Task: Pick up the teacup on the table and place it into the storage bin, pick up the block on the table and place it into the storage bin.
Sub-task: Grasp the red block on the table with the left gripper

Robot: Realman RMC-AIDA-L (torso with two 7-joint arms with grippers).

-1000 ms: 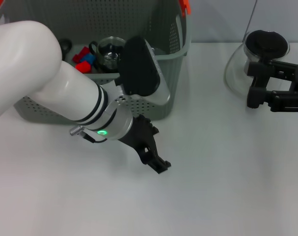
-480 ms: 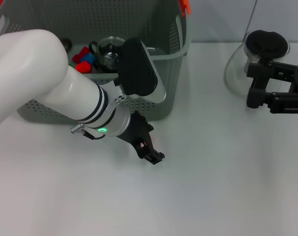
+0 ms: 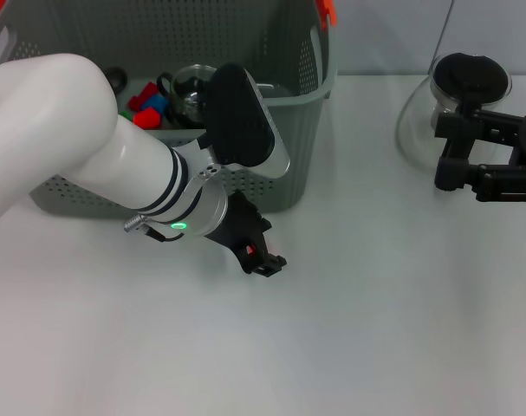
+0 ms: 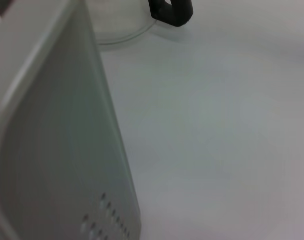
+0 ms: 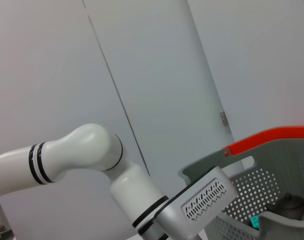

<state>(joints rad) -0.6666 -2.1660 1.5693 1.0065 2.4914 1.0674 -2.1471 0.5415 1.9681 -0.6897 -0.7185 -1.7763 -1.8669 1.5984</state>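
The storage bin stands at the far left of the white tabletop. In the head view, a glass teacup sits inside the bin, next to red and blue blocks on the bin floor.

The left hand is low over the tabletop, just in front of the bin's near wall, at its right end. Its black fingers point down and away from the bin; something small and red shows between them, but whether the hand is open or closed on anything cannot be told.

The left wrist view shows none of that hand. It shows the bin's grey outer wall close up with a few perforations, bare tabletop beyond, and farther off the base of a glass carafe with a black part beside it.

The right hand sits well to the right of the bin, just beside the carafe with its black lid; its fingers stand apart and hold nothing.

The right wrist view alone shows the bin's orange-red handle lying along the rim, a dark lidded item inside, and the left arm in front of pale wall panels.
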